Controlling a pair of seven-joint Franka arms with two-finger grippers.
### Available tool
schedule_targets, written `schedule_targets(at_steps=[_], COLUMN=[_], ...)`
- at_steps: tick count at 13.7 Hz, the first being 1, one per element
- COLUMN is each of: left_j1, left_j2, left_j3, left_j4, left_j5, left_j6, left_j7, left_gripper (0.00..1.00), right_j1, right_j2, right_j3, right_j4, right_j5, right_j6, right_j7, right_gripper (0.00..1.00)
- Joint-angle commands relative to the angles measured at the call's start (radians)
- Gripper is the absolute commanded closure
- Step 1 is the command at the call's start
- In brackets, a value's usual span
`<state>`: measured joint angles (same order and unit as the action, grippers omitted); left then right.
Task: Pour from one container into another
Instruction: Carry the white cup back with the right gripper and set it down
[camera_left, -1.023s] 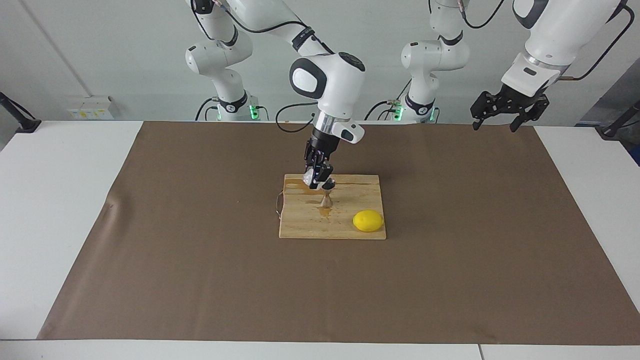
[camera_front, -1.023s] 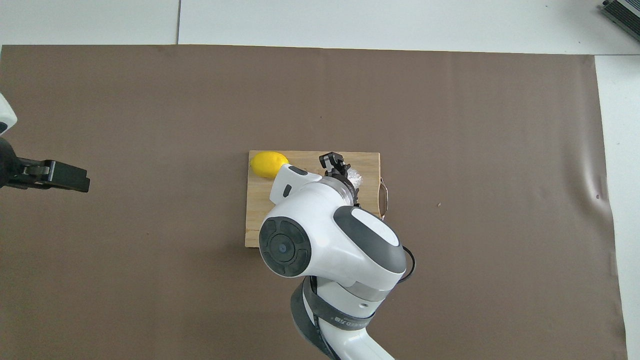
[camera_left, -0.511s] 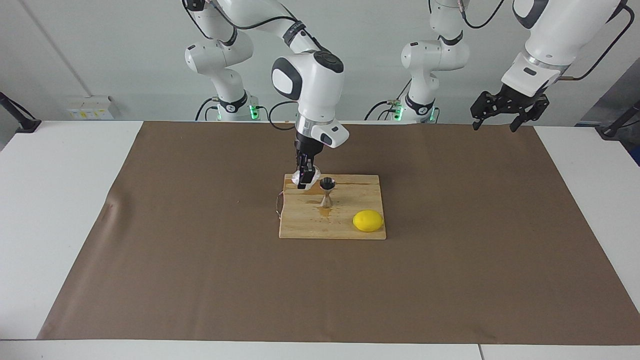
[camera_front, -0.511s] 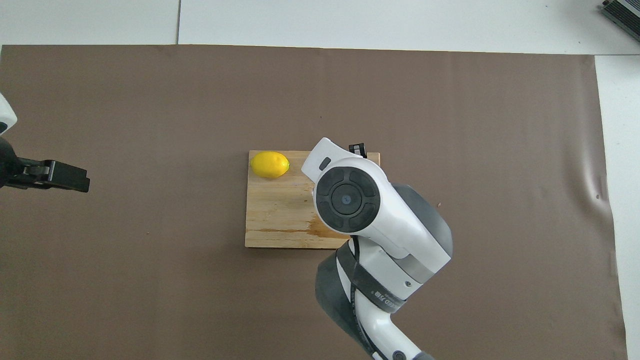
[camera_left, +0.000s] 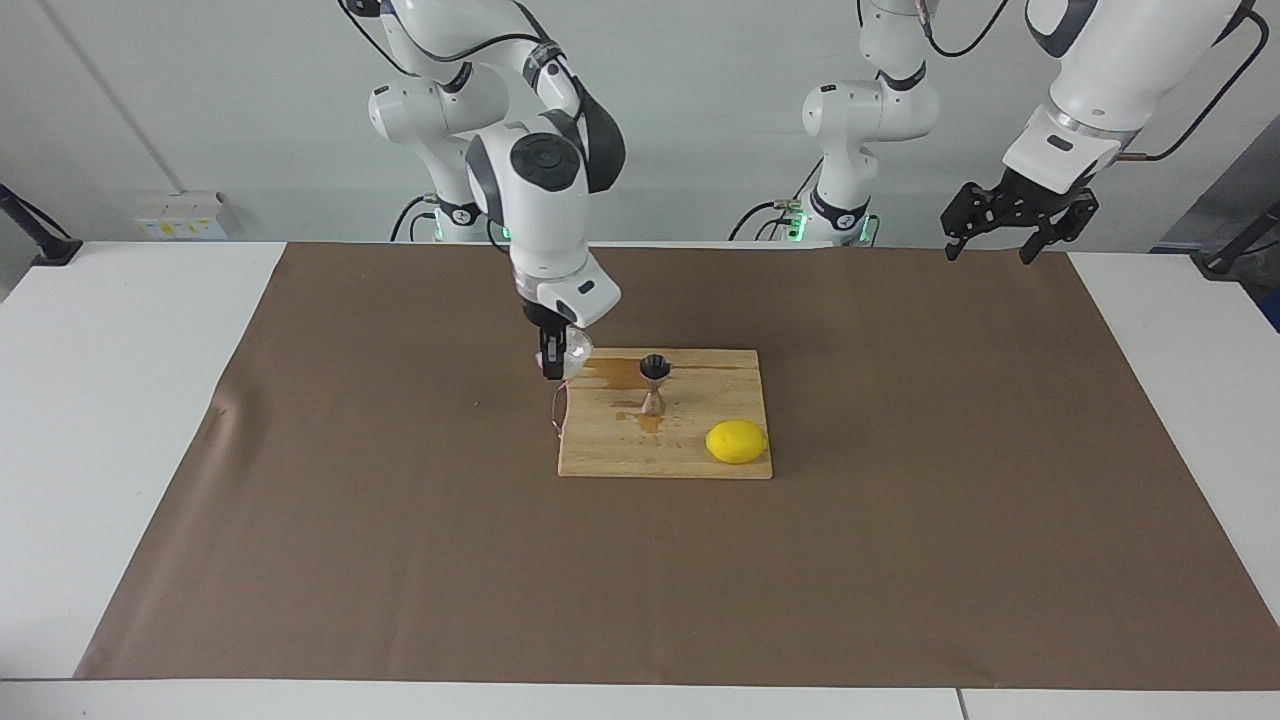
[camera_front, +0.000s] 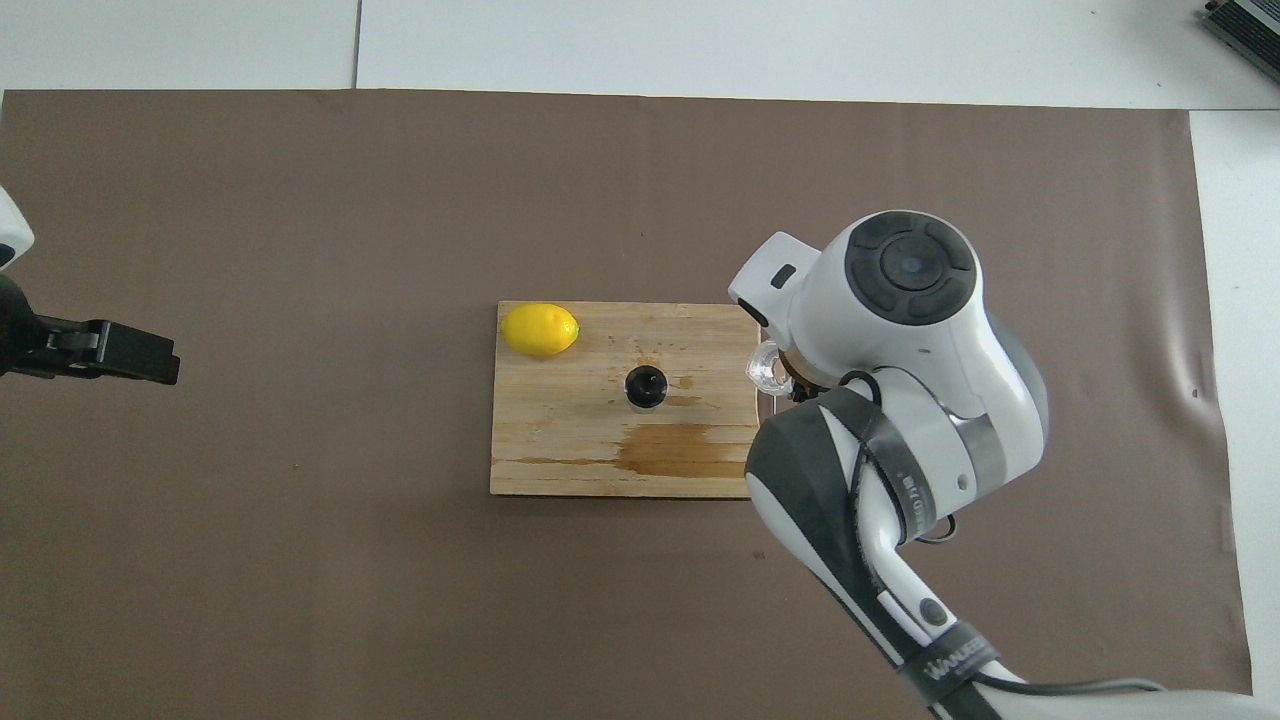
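the small clear faceted glass cup has been carried off the silver hourglass metal jigger and righted, mouth upward, its axis near vertical, clamped in the right gripper over the wooden board's edge. pouring seems finished; wet stains lie beside the jigger. the left gripper waits aloft, fingers wide.

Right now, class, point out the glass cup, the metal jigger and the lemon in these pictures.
glass cup (camera_front: 762, 365), overhead view, on its clear rim.
metal jigger (camera_left: 653, 367), facing view, on its dark upper cone.
lemon (camera_left: 736, 442), facing view, on the middle of its yellow skin.
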<state>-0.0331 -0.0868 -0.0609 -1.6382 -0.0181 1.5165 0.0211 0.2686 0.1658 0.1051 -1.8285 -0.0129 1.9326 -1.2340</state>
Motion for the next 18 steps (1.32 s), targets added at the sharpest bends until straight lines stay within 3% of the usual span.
schedule_targets(at_steps=[1,5,9,18], left_j1=[0.004,0.004,0.004,0.004], left_j2=[-0.017,-0.017,-0.017,-0.017], left_j3=[0.000,0.000,0.000,0.000], left_j4=[-0.011,-0.011,-0.011,-0.011], left_j5=[-0.008,-0.008,-0.008,-0.008], left_j6=[-0.012,-0.012,-0.012,-0.013], left_j7=[0.002,0.002,0.002,0.002], left_gripper=[0.00,0.00,0.00,0.00], right_j1=[-0.119,-0.233,-0.310,-0.491], right_j2=[-0.057,-0.091,-0.138,-0.085], right_j3=[0.013,0.013,0.011,0.010], right_j4=[-0.106,-0.218,-0.423,-0.508], right_j5=[0.118,0.206,0.354,0.433], right_j6=[0.022,0.121,0.336,0.377], right_j7=[-0.161,-0.353,-0.527,-0.817], right_gripper=[1.00,1.00,1.00,1.00])
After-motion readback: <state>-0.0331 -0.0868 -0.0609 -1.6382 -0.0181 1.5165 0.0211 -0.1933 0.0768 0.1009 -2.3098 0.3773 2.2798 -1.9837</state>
